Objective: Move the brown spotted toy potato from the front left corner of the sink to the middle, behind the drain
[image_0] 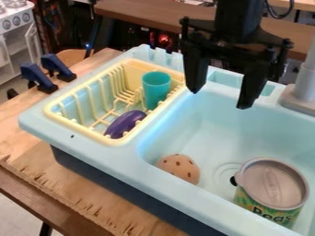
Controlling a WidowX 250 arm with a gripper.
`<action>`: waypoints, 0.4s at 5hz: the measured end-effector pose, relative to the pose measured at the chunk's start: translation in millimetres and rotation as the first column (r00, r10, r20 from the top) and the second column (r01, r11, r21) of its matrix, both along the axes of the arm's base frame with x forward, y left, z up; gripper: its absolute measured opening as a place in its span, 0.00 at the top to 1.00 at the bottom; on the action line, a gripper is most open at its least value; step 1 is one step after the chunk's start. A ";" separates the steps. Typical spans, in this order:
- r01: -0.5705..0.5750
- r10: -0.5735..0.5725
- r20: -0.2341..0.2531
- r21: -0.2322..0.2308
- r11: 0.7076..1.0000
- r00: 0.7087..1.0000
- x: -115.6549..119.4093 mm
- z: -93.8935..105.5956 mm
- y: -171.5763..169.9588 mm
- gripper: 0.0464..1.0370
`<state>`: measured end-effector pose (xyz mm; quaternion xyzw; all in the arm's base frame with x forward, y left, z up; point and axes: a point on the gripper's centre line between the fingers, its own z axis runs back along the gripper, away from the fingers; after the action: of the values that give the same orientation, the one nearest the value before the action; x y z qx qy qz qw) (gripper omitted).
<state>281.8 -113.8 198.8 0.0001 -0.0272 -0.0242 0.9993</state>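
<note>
My hand (220,98) hangs spread and empty above the sink (200,126), and there's the teal cup (156,88), upright, over on the dish rack (113,141) side.

Looks down at slant from above near side of wood tabletop (73,170), facing across toy sink (92,150) to bkgd. table (144,16) & toy stove (15,20). Set fairly close: crops sink at R & btm., w/ dish rack (113,141) L of ctr. and faucet base (301,99) at R edge. Catches floor (12,212) in lower L corner.
</note>
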 end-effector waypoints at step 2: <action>0.036 -0.036 -0.032 0.009 0.999 0.999 -9.7 -24.9 7.6 0.04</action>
<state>272.1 -106.2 173.9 0.0041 -0.0112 -0.0424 0.9990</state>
